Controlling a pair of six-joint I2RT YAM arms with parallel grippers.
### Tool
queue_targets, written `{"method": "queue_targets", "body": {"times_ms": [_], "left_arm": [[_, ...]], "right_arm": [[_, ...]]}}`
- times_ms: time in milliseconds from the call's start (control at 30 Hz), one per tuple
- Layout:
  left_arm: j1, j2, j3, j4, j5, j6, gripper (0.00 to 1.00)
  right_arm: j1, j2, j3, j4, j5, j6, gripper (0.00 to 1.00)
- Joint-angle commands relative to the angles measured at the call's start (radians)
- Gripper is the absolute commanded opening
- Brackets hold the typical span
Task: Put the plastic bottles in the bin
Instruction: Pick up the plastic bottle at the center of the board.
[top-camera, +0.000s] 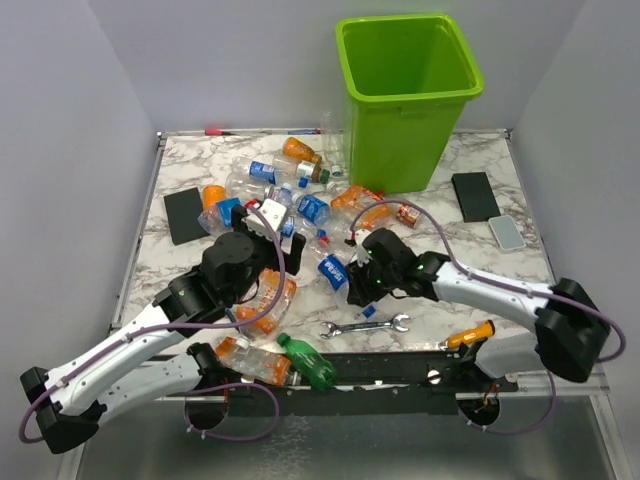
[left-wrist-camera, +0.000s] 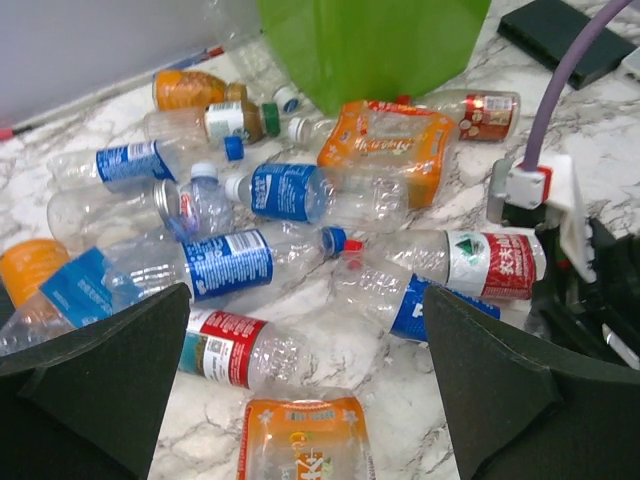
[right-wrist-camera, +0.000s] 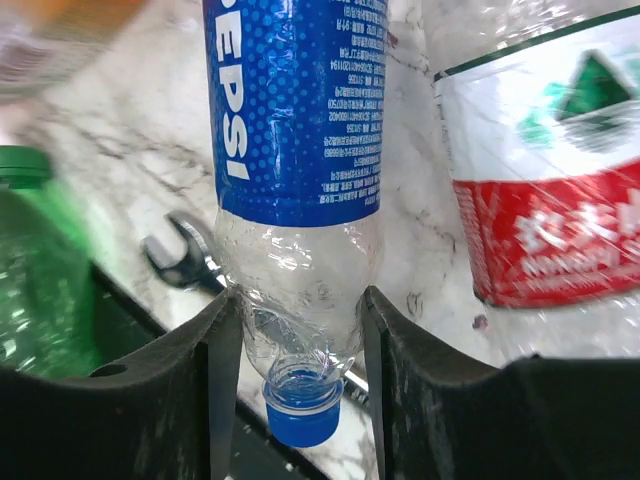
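The lime-green bin (top-camera: 400, 140) stands at the back of the table. Many plastic bottles lie in front of it. My right gripper (right-wrist-camera: 300, 320) is shut on the shoulder of a clear Pepsi bottle (right-wrist-camera: 295, 120), blue cap towards the wrist; from above that gripper (top-camera: 362, 275) and bottle (top-camera: 333, 268) are mid-table. My left gripper (left-wrist-camera: 305, 300) hangs open over a flattened orange bottle (left-wrist-camera: 305, 440) and a red-labelled bottle (left-wrist-camera: 235, 345), touching neither. From above, the left gripper (top-camera: 268, 222) is over the left part of the pile.
A silver wrench (top-camera: 365, 326) and an orange-handled screwdriver (top-camera: 470, 335) lie near the front edge. A green bottle (top-camera: 305, 362) is at the front. Black pads (top-camera: 183, 215) (top-camera: 474, 195) and a grey block (top-camera: 506, 232) sit at the sides.
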Motion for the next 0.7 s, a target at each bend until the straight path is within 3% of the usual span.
{"method": "queue_targets", "body": {"times_ms": [0,167,233,433,667], "left_arm": [[0.003,-0.044,0.064,0.018,0.163,0.173,0.99],[0.003,-0.075,0.027,0.045,0.623,0.462,0.99],[0.001,-0.084,0.0,0.045,0.731,0.588,0.99],[0.001,-0.036,0.031,0.037,0.665,0.848,0.99],[-0.04,0.039,0.051,-0.065,0.477,1.264,0.97]], "right_arm": [[0.007,-0.192,0.07,-0.146,-0.01,0.011,0.4],[0.007,-0.325,0.183,-0.32,-0.087,0.036,0.39],[0.007,-0.351,0.232,-0.374,-0.12,0.048,0.39],[0.005,-0.404,0.295,-0.444,-0.201,0.066,0.37],[0.005,-0.388,0.342,-0.462,-0.238,0.081,0.35]]}}
